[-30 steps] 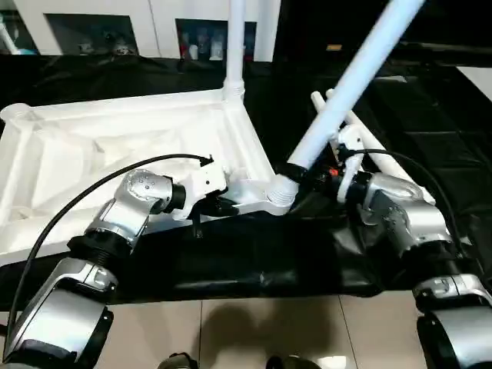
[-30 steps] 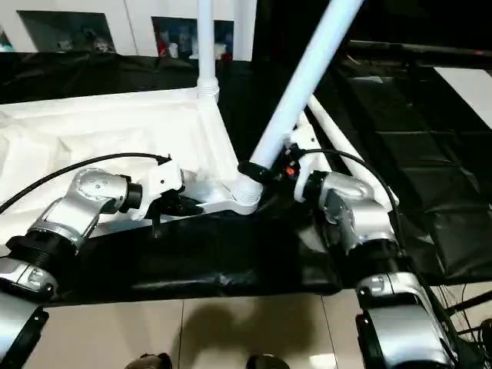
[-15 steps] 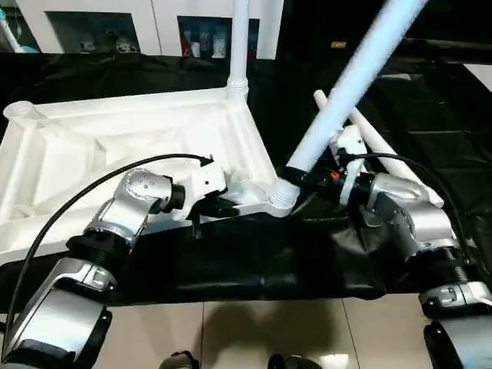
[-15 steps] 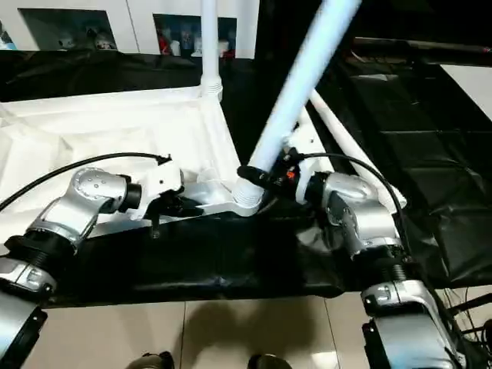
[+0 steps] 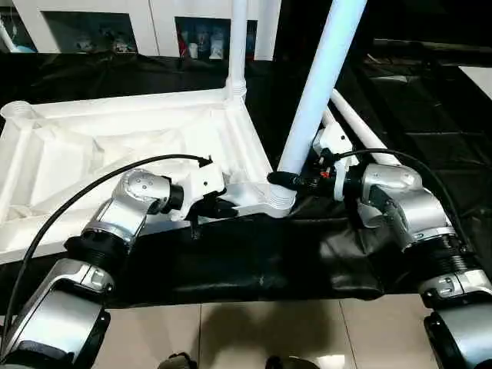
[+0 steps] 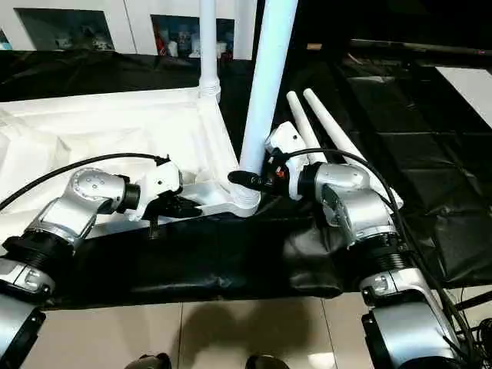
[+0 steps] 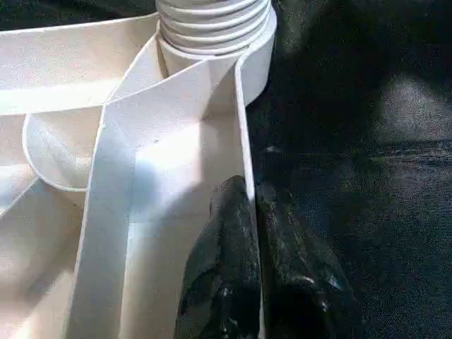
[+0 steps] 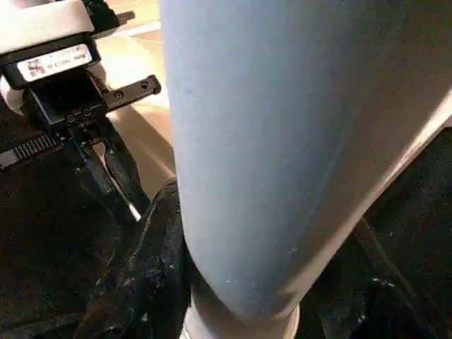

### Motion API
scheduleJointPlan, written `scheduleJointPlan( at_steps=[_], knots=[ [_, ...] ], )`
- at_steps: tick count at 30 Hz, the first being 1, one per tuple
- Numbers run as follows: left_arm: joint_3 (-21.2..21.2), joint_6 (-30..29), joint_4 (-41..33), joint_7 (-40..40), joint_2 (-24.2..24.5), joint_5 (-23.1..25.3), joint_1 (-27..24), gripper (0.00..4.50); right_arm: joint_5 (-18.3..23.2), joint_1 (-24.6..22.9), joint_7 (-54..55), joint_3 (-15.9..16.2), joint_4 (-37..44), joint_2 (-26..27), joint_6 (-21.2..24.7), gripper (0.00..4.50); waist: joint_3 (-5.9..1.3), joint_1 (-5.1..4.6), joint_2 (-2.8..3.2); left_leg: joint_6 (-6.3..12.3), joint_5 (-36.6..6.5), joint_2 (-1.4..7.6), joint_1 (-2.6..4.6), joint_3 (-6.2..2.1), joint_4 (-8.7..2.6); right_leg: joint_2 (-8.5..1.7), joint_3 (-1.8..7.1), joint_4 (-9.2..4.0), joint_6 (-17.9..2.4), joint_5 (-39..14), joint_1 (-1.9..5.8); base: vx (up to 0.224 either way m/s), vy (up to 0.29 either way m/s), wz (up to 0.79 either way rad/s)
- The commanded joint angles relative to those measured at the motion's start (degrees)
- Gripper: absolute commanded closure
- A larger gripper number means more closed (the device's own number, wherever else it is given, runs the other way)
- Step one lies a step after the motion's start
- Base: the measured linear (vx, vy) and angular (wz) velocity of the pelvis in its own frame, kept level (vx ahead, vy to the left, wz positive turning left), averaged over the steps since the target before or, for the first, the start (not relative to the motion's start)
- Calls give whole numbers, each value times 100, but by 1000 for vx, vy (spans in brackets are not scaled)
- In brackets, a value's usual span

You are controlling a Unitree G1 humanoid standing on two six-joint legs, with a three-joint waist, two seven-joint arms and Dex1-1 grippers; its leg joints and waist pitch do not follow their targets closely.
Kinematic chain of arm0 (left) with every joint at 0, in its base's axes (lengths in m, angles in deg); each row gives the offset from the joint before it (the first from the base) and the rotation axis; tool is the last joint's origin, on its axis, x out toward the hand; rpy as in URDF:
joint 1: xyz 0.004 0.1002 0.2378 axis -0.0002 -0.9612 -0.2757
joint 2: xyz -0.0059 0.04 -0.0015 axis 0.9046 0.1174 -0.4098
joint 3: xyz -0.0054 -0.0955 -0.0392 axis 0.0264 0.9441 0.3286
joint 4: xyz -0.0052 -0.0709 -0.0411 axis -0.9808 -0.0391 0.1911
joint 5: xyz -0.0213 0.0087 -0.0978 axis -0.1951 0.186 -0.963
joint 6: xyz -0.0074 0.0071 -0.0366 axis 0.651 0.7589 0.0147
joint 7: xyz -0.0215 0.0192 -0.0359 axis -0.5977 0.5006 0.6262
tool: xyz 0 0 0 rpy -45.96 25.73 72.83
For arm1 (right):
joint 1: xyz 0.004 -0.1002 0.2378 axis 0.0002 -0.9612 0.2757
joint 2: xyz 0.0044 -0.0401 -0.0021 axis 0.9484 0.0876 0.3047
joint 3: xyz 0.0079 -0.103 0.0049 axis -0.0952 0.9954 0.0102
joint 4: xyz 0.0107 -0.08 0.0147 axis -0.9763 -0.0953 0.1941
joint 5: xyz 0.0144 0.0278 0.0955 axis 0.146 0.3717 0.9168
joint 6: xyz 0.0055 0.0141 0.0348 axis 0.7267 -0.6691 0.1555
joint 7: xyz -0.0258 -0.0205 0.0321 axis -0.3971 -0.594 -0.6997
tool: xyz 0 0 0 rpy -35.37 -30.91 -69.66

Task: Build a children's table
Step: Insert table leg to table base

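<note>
Since a second ago I see the leg [image 5: 319,84] in my right tool [image 5: 286,180] swing up from a hard rightward lean to nearly upright over the near right corner socket [image 5: 280,198]; the tabletop has not moved. Nearest me, both silver forearms reach over the black sheet [image 5: 246,257] covering the table. My left tool [image 7: 248,233] has its two black fingers pressed together on the thin near rim of the upturned white tabletop [image 5: 92,146], one finger on each side of the wall, just left of that socket. My right tool is clamped around the foot of the leg, right above the socket's ribbed collar. The tabletop lies ribbed side up on the left of the sheet. At its far right corner a second leg [image 5: 238,46] stands upright in its socket. Right of the tabletop, two more legs [image 6: 319,123] lie side by side on the sheet. Beyond is a white glass-door cabinet [image 5: 146,23].
</note>
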Motion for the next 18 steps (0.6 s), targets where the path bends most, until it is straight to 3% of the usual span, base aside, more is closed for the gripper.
scheduleJointPlan(
  at_steps=[1,8,11,18],
  knots=[
    [25,171,-452,-161,5,-108,71,450,-775,-747,152,714,-1090,31,586,267,-243,2,127,67,-1481,267,70,-67,-377,-444,278,-362,-1510,-741,142,0,0,0],
    [32,165,-441,-170,-1,-109,71,450,-531,-627,743,100,-1663,124,483,267,-229,-5,140,-40,-1799,274,94,-86,-409,-454,285,-414,-1431,-1269,118,0,0,0],
    [33,160,-450,-175,7,-110,65,450,-512,-655,741,54,-1711,67,505,267,-231,-11,146,-72,-1880,277,91,-94,-416,-452,288,-421,-1390,-1358,113,0,0,0],
    [25,153,-450,-187,14,-115,71,450,-593,-816,682,142,-1708,52,514,267,-242,-6,133,-32,-1707,268,81,-76,-402,-439,288,-393,-1440,-1027,124,0,0,0]
  ],
)
